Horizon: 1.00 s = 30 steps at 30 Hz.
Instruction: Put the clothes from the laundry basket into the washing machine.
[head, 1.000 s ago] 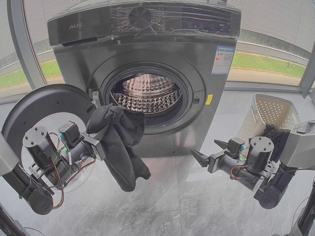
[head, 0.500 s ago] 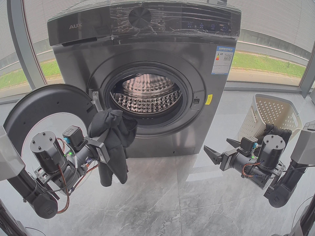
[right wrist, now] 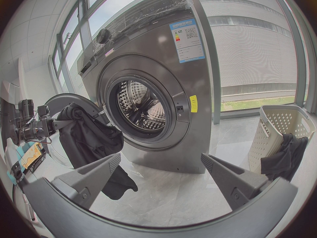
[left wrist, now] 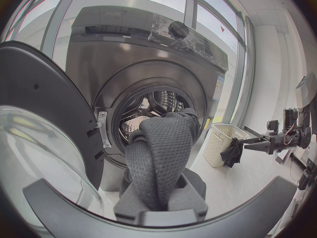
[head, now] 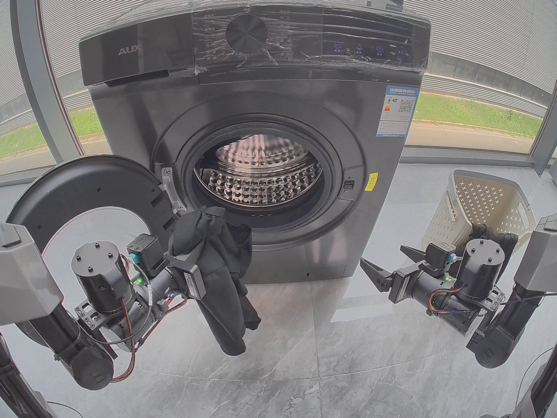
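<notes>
My left gripper is shut on a dark grey garment that hangs below and in front of the washing machine's open drum; the same garment sits pinched between the fingers in the left wrist view, and the dark garment hangs left of the drum in the right wrist view. The grey washing machine stands straight ahead with its round door swung open to the left. My right gripper is open and holds nothing, to the right of the machine. A white laundry basket stands at the right with another dark cloth draped over its rim.
The floor is grey marble tile with free room in front of the machine. Tall windows run behind the machine. The open door stands close beside my left arm.
The whole head view has shifted a little, with the machine larger. My left gripper with the garment has moved right and down, and the cloth has swung so it hangs lower. The right arm has held since half a second ago.
</notes>
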Available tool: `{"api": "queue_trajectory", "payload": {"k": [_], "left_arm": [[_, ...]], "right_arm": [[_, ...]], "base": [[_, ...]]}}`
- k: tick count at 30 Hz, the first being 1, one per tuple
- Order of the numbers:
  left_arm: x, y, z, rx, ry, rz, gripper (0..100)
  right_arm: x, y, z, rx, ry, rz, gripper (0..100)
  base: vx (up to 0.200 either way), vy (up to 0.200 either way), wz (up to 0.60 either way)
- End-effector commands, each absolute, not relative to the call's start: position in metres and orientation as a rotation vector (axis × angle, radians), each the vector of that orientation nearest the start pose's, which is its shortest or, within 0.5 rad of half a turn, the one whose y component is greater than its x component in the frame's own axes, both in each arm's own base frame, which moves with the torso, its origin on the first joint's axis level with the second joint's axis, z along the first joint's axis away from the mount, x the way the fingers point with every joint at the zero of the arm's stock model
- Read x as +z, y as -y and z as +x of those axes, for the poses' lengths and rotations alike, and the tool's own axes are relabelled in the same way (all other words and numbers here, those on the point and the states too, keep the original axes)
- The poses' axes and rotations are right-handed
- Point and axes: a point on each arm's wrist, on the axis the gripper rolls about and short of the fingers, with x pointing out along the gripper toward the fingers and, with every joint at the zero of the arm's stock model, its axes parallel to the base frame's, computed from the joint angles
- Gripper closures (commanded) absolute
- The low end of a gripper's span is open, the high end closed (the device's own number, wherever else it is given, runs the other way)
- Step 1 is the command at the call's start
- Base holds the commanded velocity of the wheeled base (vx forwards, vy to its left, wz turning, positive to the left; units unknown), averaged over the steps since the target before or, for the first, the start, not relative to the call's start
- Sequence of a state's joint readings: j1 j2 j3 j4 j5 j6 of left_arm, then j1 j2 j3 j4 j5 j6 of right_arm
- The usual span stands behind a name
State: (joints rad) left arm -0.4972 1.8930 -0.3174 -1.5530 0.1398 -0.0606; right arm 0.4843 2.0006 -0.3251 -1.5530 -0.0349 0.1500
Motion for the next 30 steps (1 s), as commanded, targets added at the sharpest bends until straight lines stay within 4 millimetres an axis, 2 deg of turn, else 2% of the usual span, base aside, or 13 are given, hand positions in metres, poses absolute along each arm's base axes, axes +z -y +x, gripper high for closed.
{"api": "queue_trajectory", "payload": {"k": [1, 4, 7, 16, 25, 30], "left_arm": [[0.1005, 0.1307, 0.2424, -0.361, -0.053, -0.046, 100], [0.1, 0.1311, 0.2423, -0.363, -0.056, -0.049, 100], [0.0988, 0.1325, 0.2421, -0.366, -0.06, -0.049, 100], [0.097, 0.1346, 0.245, -0.368, -0.062, -0.048, 100], [0.0953, 0.1349, 0.2455, -0.368, -0.067, -0.045, 100], [0.0946, 0.1348, 0.2454, -0.368, -0.07, -0.044, 100]], "right_arm": [[0.0785, -0.1316, 0.2515, 0.439, -0.149, 0.117, 0], [0.0787, -0.1317, 0.2518, 0.439, -0.147, 0.117, 0], [0.0787, -0.1325, 0.2514, 0.442, -0.147, 0.117, 0], [0.0781, -0.132, 0.2523, 0.439, -0.149, 0.117, 0], [0.0786, -0.1327, 0.2518, 0.442, -0.147, 0.117, 0], [0.0779, -0.133, 0.2514, 0.445, -0.151, 0.116, 0]], "base": [[0.0, 0.0, 0.0], [0.0, 0.0, 0.0], [0.2, 0.0, 0.0], [0.0, 0.0, 0.0], [0.2, 0.0, 0.0], [0.0, 0.0, 0.0]]}}
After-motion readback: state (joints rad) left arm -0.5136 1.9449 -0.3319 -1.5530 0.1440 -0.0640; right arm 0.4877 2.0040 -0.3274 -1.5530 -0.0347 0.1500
